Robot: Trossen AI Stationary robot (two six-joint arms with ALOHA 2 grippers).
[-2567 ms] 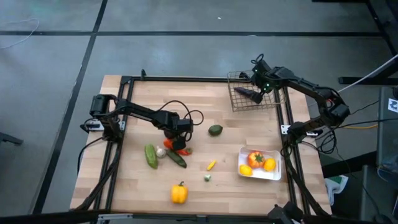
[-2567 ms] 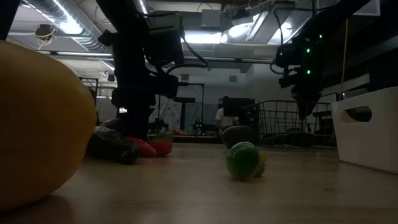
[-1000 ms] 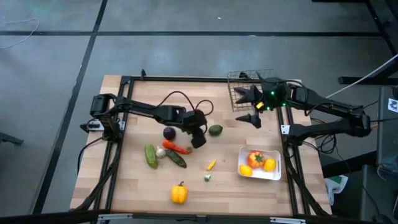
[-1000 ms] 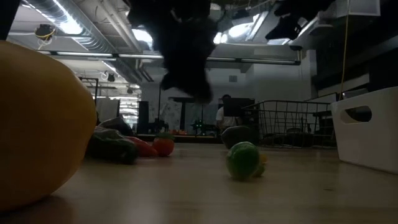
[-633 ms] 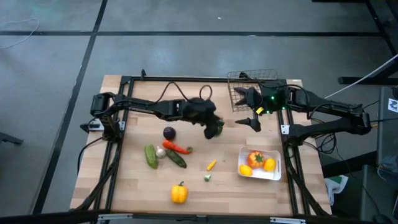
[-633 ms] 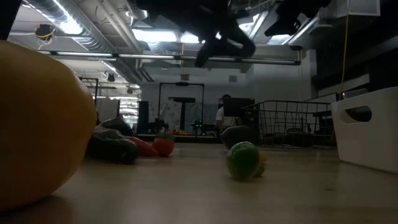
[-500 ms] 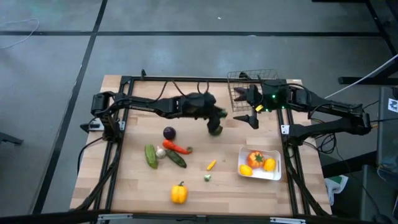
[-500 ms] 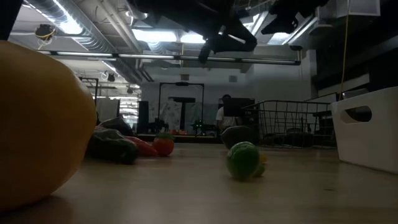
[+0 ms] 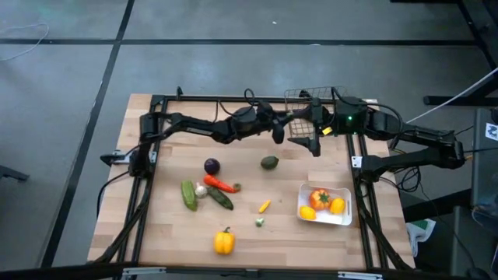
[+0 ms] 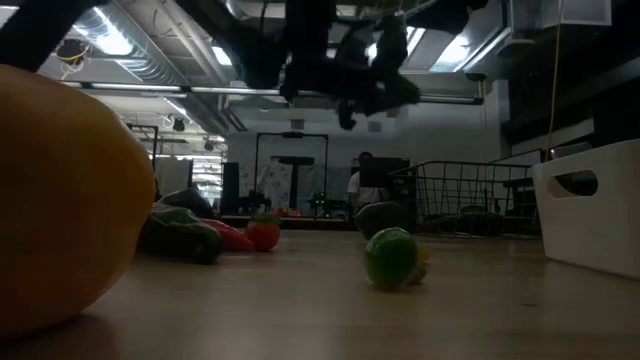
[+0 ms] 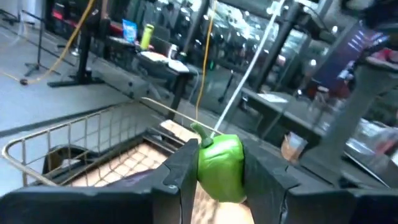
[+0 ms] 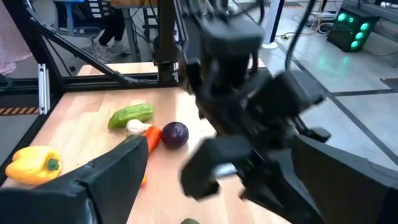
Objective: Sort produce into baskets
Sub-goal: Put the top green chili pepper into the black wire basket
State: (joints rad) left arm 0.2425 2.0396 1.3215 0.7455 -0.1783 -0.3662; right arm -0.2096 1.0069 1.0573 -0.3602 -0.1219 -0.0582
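My left gripper is high over the table's far part, just left of the wire-mesh basket, and is shut on a small green pepper. My right gripper hangs open and empty at the basket's near edge, facing the left gripper. On the table lie a purple eggplant, a cucumber, garlic, a red chili pepper, a dark green fruit and a yellow pepper. The white tray holds lemons and a tomato. My left gripper pinches the green pepper by its two sides between its two fingers. The fingers reach roughly level from the table's left toward the basket. The pepper is lifted clear of the table, its stem pointing away from the wrist.
A dark green cucumber, a small yellow piece and a small green piece lie mid-table. The two grippers stand close together by the basket. A black frame rims the table.
My left gripper has risen and swung from the middle of the table toward the far right, up to the wire basket, carrying the green pepper clear of the table. The produce on the table has stayed where it was.
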